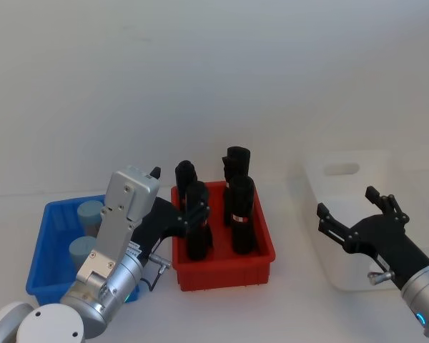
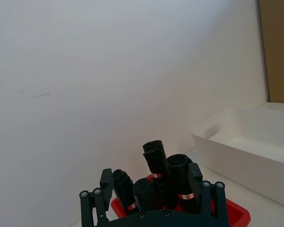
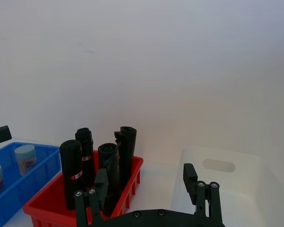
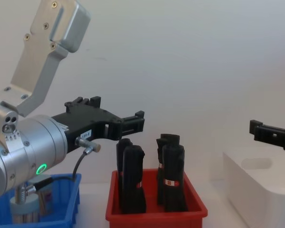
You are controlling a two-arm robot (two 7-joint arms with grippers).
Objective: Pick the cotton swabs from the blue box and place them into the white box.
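At the bench's left, near the wall, the blue box (image 1: 37, 266) holds two cotton swabs (image 1: 81, 250), upright, one tub behind the other. The left end effector (image 2: 150, 171) hovers above that box's right side, fingers spread wide and empty. It is aimed past the tubs toward the red bin (image 1: 225, 270) of black rolls (image 1: 241, 213) mid-bench. For a clean pick it probably needs to swing back left and tilt down over the nearer tub. From there it should straddle the tub squarely and close on the clear body below the lid, clear of the second tub and the box wall. Toward the bench's right edge, the right end effector (image 1: 345, 201) hangs wide and empty over the white box (image 1: 341, 270).
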